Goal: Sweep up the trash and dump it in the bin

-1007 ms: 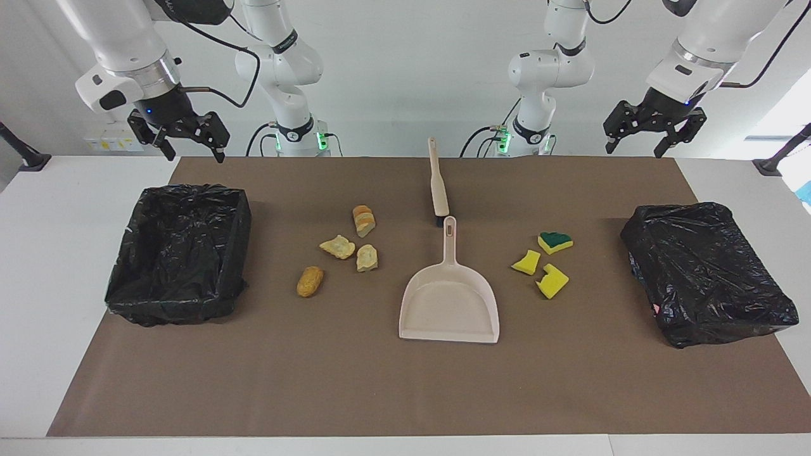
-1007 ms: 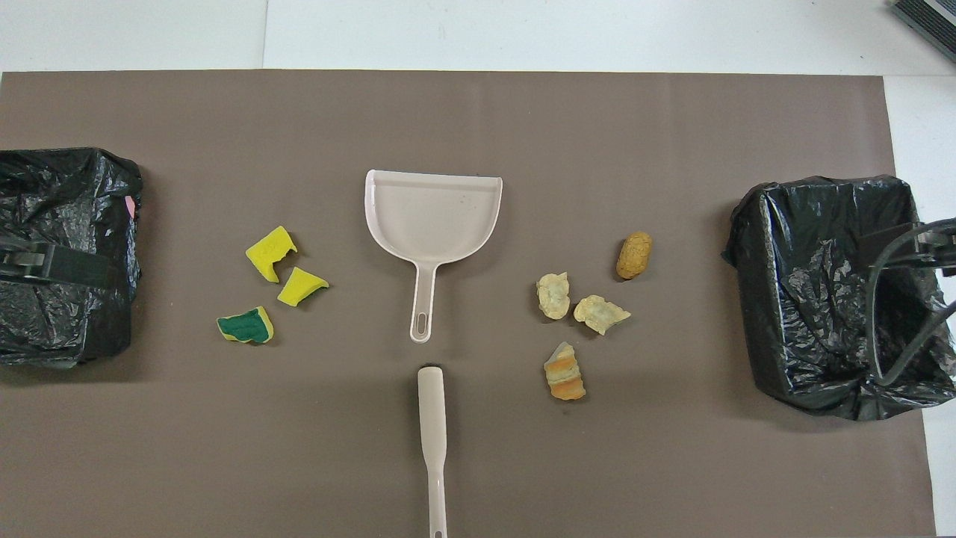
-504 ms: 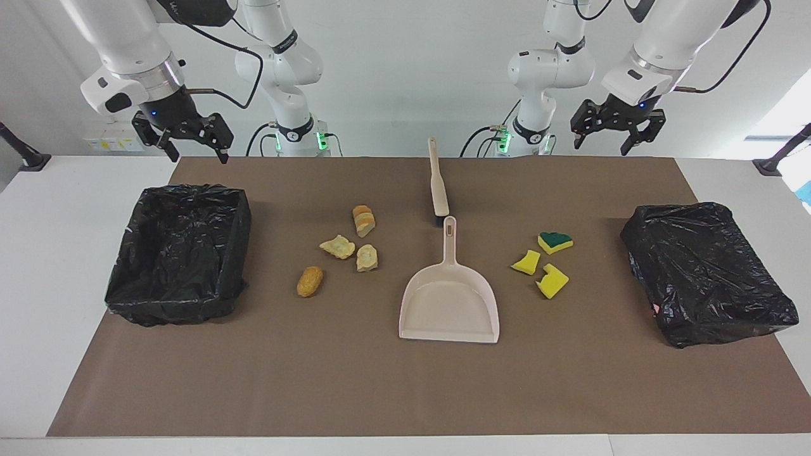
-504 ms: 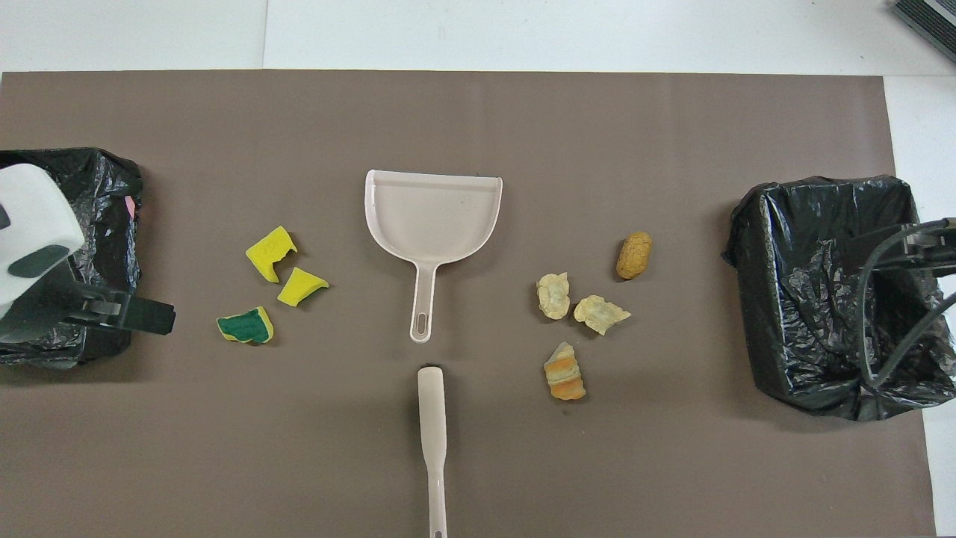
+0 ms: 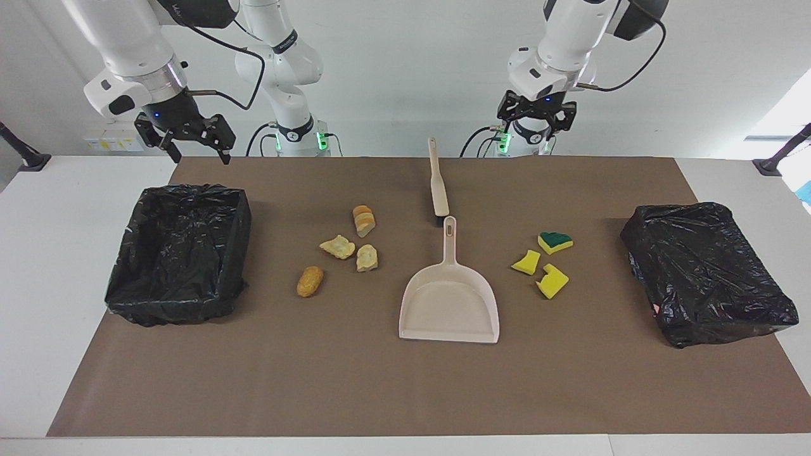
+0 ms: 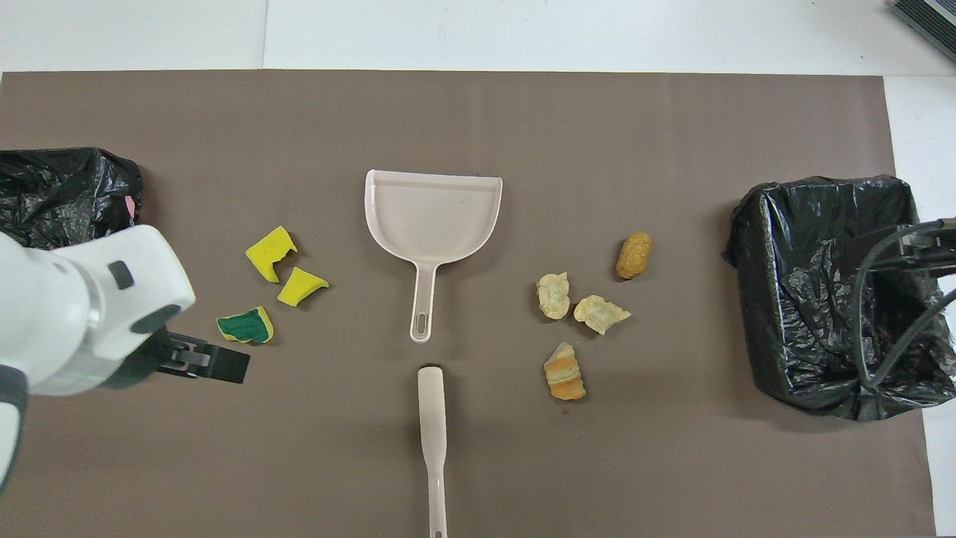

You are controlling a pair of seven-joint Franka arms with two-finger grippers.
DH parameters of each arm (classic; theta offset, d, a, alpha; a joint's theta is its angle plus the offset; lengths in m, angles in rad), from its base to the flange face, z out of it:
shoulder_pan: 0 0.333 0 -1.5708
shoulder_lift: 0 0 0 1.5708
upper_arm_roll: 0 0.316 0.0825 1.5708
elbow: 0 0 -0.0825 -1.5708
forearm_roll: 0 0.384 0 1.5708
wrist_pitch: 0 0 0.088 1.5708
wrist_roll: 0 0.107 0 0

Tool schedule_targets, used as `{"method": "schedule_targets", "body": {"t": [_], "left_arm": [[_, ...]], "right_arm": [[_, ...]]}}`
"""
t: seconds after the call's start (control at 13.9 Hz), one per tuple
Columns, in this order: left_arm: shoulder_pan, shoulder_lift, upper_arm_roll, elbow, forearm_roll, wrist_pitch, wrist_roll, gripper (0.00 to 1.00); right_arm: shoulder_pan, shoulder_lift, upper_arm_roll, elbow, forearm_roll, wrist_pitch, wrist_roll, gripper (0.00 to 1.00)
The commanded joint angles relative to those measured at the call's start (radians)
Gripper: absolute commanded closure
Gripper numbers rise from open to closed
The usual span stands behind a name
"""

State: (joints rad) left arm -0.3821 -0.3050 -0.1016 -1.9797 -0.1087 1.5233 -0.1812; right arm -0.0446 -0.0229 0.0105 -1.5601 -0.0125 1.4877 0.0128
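**Brown mat: trash unswept, both claws empty**

Clock read in the overhead view, 12 = away from the robots, centred on the dustpan (image 6: 433, 217).

- Dustpan flat mid-mat, mouth at 12, handle at 6.
- Brush (image 6: 432, 426) at 6, in line with the dustpan handle, a small gap between them.
- Three sponge scraps at 8–9: two yellow (image 6: 270, 252) (image 6: 300, 286), one green-topped (image 6: 245, 325). All loose on the mat.
- Four bread chunks at 3–4: (image 6: 634, 255) (image 6: 553, 294) (image 6: 600, 314) (image 6: 565, 371). Also loose, none in the pan.
- Bins with black liners at 9 (image 6: 67, 179) and 3 (image 6: 754, 246), nothing visible inside.
- Left gripper (image 5: 536, 120): in the air over the mat, at about 7 of the green-topped scrap, jaws apart, holding nothing.
- Right gripper (image 5: 190, 142): in the air over the bin at 3, jaws apart, holding nothing.
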Motion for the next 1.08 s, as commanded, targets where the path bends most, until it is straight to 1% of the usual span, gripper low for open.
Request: {"method": "schedule_targets", "body": {"t": [0.0, 0.07, 0.22, 0.36, 0.5, 0.58, 0.79, 0.94, 1.01], "left_arm": [[-0.136, -0.057, 0.019, -0.137, -0.025, 0.078, -0.124, 0.00], [-0.179, -0.078, 0.019, -0.184, -0.041, 0.137, -0.195, 0.00], [-0.246, -0.100, 0.019, -0.260, -0.060, 0.225, -0.273, 0.00], [-0.303, -0.089, 0.019, -0.313, -0.065, 0.305, -0.342, 0.00], [-0.362, -0.083, 0.019, -0.391, -0.066, 0.429, -0.429, 0.00], [-0.386, -0.065, 0.019, -0.419, -0.066, 0.480, -0.463, 0.00], [-0.472, 0.073, 0.019, -0.450, -0.066, 0.624, -0.579, 0.00], [-0.520, 0.124, 0.019, -0.462, -0.066, 0.679, -0.641, 0.00], [-0.535, 0.135, 0.020, -0.479, -0.066, 0.698, -0.659, 0.00]], "right_arm": [[-0.003, -0.005, 0.003, -0.008, 0.019, -0.012, 0.029, 0.00], [-0.003, -0.006, 0.003, -0.011, 0.019, -0.011, 0.029, 0.00], [-0.003, -0.008, 0.003, -0.014, 0.019, -0.009, 0.029, 0.00], [-0.003, -0.008, 0.003, -0.014, 0.019, -0.007, 0.029, 0.00], [-0.003, -0.009, 0.003, -0.015, 0.019, -0.007, 0.029, 0.00], [-0.003, -0.009, 0.003, -0.017, 0.019, -0.009, 0.027, 0.00], [-0.003, -0.023, 0.003, -0.038, 0.019, -0.001, 0.027, 0.00], [-0.003, -0.029, 0.003, -0.047, 0.019, 0.000, 0.029, 0.00], [-0.001, -0.040, 0.003, -0.063, 0.019, 0.000, 0.030, 0.00]]}}
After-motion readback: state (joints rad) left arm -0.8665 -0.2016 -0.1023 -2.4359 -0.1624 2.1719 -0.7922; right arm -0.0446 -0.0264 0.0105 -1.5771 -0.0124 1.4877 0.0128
